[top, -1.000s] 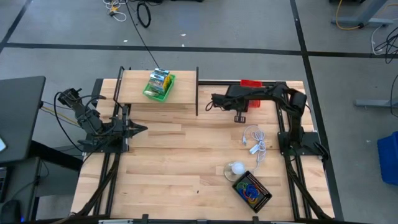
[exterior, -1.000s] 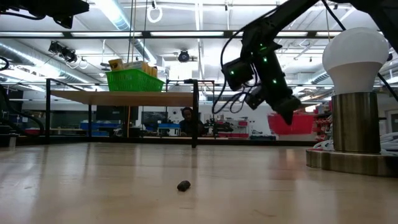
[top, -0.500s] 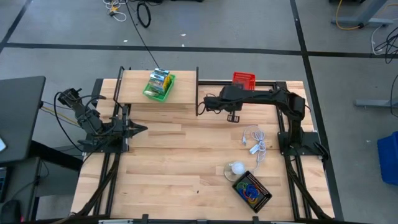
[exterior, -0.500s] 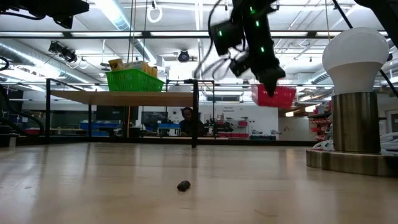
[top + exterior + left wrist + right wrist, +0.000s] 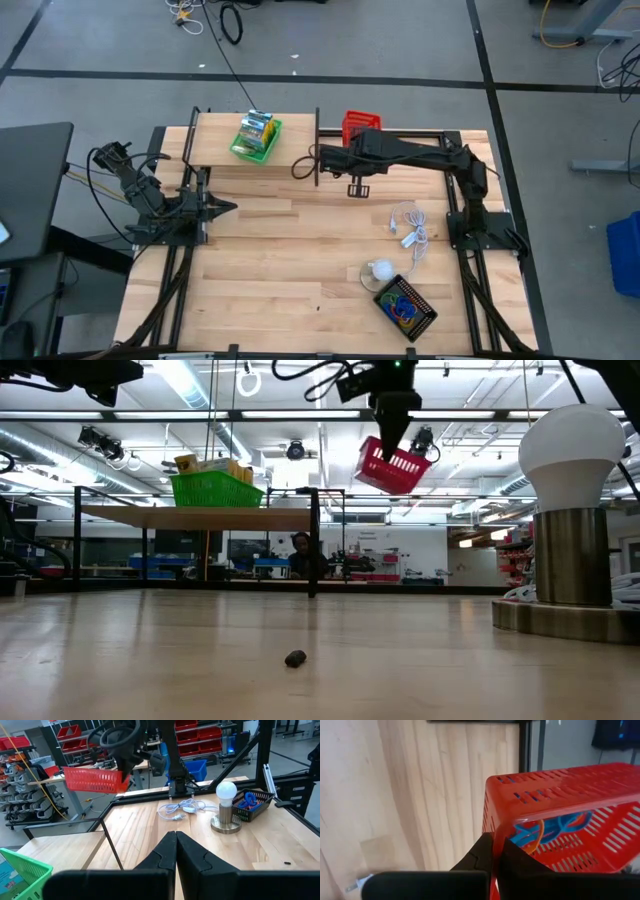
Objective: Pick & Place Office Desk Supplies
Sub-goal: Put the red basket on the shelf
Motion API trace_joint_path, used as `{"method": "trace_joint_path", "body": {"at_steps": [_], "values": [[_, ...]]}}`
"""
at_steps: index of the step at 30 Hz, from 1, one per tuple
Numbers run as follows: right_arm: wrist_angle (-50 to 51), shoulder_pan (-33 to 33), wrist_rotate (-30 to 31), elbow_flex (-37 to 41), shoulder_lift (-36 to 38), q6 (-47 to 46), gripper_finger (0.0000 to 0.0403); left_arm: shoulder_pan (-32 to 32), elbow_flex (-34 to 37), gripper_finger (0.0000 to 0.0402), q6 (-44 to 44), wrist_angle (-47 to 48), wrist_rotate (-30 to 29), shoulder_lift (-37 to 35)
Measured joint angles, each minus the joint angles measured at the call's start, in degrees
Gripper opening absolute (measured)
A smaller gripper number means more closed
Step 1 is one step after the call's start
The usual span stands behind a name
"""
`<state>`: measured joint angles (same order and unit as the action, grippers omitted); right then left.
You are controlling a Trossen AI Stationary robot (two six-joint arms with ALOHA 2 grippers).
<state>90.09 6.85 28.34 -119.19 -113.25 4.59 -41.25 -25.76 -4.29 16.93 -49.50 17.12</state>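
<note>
A red mesh basket (image 5: 362, 128) hangs in the air near the table's far edge, just right of the raised shelf, and my right gripper (image 5: 357, 142) is shut on it. Blue and orange loops (image 5: 554, 831) show through its mesh. In the low view the basket (image 5: 392, 466) is tilted under the gripper (image 5: 388, 444). A green basket of printed packets (image 5: 256, 138) stands on the shelf. A black basket of coloured loops (image 5: 405, 305) sits at the near right. My left gripper (image 5: 226, 207) waits shut at the table's left side. My right gripper pinches the red basket's wall at a rim corner (image 5: 493, 836), one finger (image 5: 479, 854) on either side of the wall. The fingers come from above, pointing down. The basket is lifted clear and hangs tilted below them.
A white ball-shaped lamp (image 5: 378, 270) stands next to the black basket, and its white cord (image 5: 410, 226) lies coiled on the right half. A small dark piece (image 5: 295, 658) lies mid-table. A black post (image 5: 317, 150) marks the shelf's right edge, close to the carried basket.
My right gripper has carried the red basket upward and toward the table's left, along the far edge, toward the shelf post. The basket has come clear of the table's far right corner and has tipped as it swung.
</note>
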Motion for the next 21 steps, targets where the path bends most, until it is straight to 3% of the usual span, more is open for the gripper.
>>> {"method": "trace_joint_path", "body": {"at_steps": [21], "values": [[-0.3,-0.5,2.9,-15.9,-11.0,15.8,0.0006,0.0,0.0,0.0009,3.7,2.6,0.4,0.0]]}}
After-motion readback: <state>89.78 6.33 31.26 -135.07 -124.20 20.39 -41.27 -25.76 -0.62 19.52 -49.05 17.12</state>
